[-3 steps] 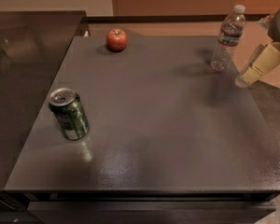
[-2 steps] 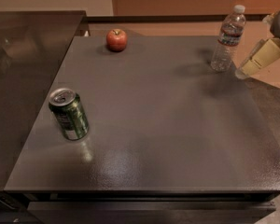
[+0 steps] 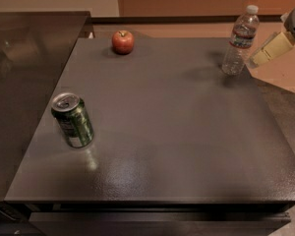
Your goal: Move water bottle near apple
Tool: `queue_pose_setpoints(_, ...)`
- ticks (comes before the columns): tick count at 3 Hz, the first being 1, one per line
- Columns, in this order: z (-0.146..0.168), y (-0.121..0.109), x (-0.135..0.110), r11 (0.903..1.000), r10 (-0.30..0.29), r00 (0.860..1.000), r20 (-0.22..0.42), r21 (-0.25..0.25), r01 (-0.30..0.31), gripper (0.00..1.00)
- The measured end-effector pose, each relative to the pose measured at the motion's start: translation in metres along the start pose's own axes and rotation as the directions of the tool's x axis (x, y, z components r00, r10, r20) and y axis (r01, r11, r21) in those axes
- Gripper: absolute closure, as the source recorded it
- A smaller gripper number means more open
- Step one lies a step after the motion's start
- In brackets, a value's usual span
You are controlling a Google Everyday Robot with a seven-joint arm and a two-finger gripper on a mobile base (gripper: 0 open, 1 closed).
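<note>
The water bottle (image 3: 240, 39) stands upright near the table's far right edge: clear plastic, white cap, dark label band. The apple (image 3: 123, 42) is small, red and round and sits at the far edge, left of the middle, well apart from the bottle. My gripper (image 3: 268, 49) shows at the right edge of the camera view as a pale cream finger under a grey body. It sits just right of the bottle at about label height and is not touching it.
A green can (image 3: 73, 120) stands at the left side of the dark table (image 3: 167, 132). A second dark surface (image 3: 24, 82) adjoins on the left. The floor drops off beyond the right edge.
My gripper has moved back, away from the camera, closer to the bottle. The bottle, apple and can have not moved.
</note>
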State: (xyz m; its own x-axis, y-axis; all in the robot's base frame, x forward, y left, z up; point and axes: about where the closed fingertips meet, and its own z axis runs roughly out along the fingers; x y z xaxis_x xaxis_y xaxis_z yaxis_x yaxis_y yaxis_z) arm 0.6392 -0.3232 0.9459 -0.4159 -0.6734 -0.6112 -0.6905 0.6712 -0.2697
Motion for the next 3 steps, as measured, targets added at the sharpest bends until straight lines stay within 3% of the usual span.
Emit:
queue_pose_setpoints(1, 0.024, -0.013, 0.0, 0.9983, 0.05, 0.998, 0.03, -0.03, -0.049, 0.0)
queue_pose_setpoints(3, 0.058, -0.011, -0.007, 0.9896, 0.094, 0.994, 0.063, -0.115, -0.087, 0.0)
